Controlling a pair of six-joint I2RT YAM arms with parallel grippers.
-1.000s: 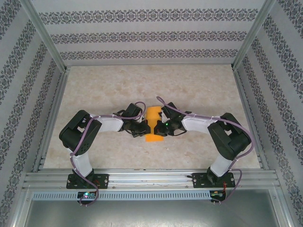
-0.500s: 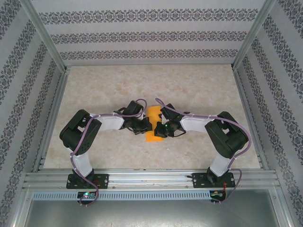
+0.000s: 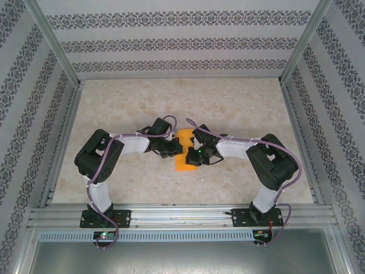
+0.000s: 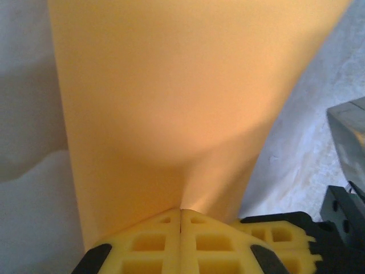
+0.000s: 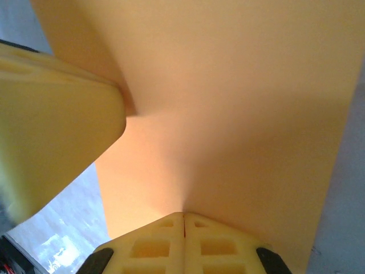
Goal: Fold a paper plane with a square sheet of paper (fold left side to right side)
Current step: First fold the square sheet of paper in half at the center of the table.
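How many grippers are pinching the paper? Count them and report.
0. The left gripper is shut empty, pressing on the paper from the left, the right gripper from the right.

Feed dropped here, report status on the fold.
Both shut empty, pressing on paper: left gripper, right gripper. Paper flat under them. Grippers close together.

Black-jointed white arms (image 3: 131,149) trail purple cables (image 3: 89,194), with yellow gridded fingers (image 4: 145,248).
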